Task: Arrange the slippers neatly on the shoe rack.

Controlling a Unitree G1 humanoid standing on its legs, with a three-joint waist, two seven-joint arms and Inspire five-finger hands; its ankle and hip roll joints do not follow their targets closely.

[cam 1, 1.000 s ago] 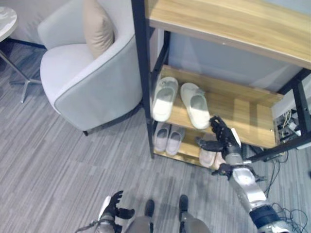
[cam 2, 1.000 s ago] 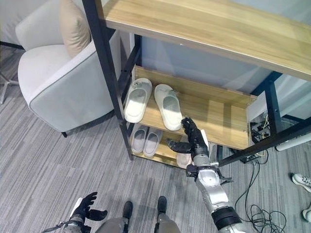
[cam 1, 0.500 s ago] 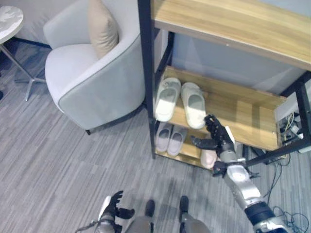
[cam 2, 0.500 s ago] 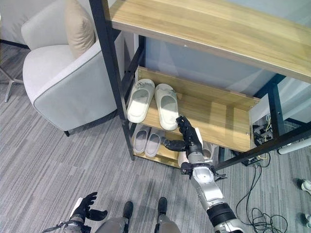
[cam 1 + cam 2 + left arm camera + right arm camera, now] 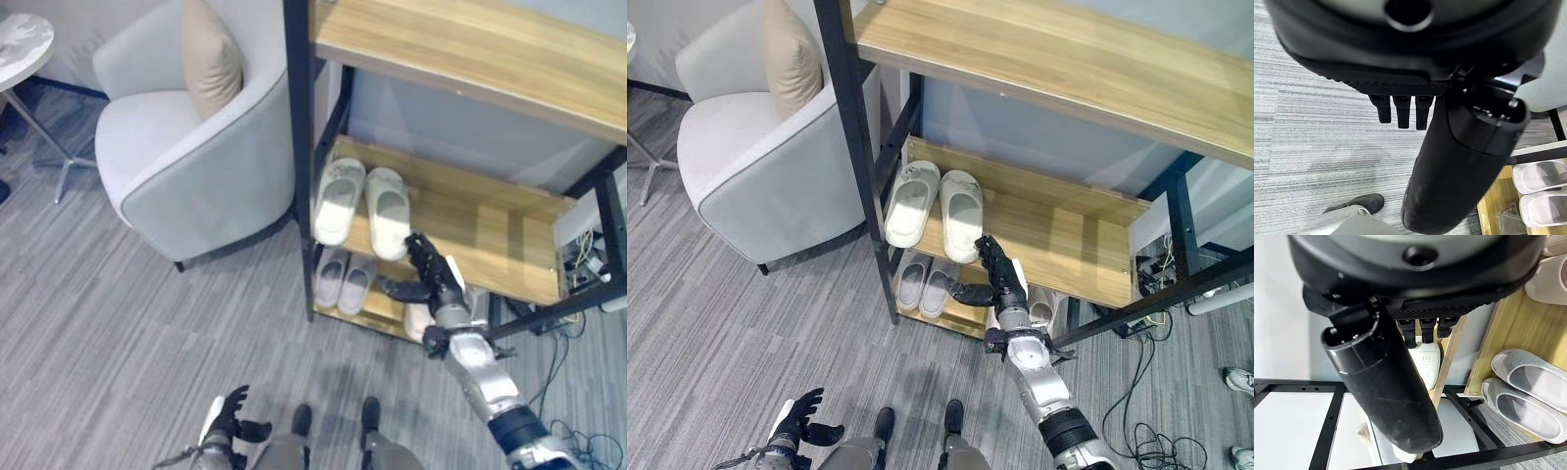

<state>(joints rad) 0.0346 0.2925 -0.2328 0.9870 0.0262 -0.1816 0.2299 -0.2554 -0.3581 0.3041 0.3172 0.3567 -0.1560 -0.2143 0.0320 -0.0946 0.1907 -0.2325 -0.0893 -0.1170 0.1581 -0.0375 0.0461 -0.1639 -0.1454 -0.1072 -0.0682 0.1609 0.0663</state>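
Reaching: the right hand point(image 5: 991, 279) hangs at the front edge of the shoe rack point(image 5: 1087, 220), fingers straight and spread, thumb out to the side, holding nothing.
Left hand: the left hand point(image 5: 227, 419) hangs low beside the robot over the carpet point(image 5: 108, 333), fingers loosely parted, holding nothing.
Middle shelf: a pair of white slippers point(image 5: 933, 204) lies side by side at the shelf's left end, toes toward the back; the one nearer the right hand sits a little askew and overhangs the front edge.
Bottom shelf: a pair of grey slippers point(image 5: 341, 279) lies together at the left; a pale slipper point(image 5: 419, 318) rests further right, just below the right hand and partly hidden by it.
Done: the grey pair looks settled on the rack.
Left: the pale slipper appears to sit alone, and I cannot tell whether its mate is beside it; it probably needs pairing or straightening, as does the skewed white one.
Surroundings: a grey armchair point(image 5: 186, 186) stands left of the rack.
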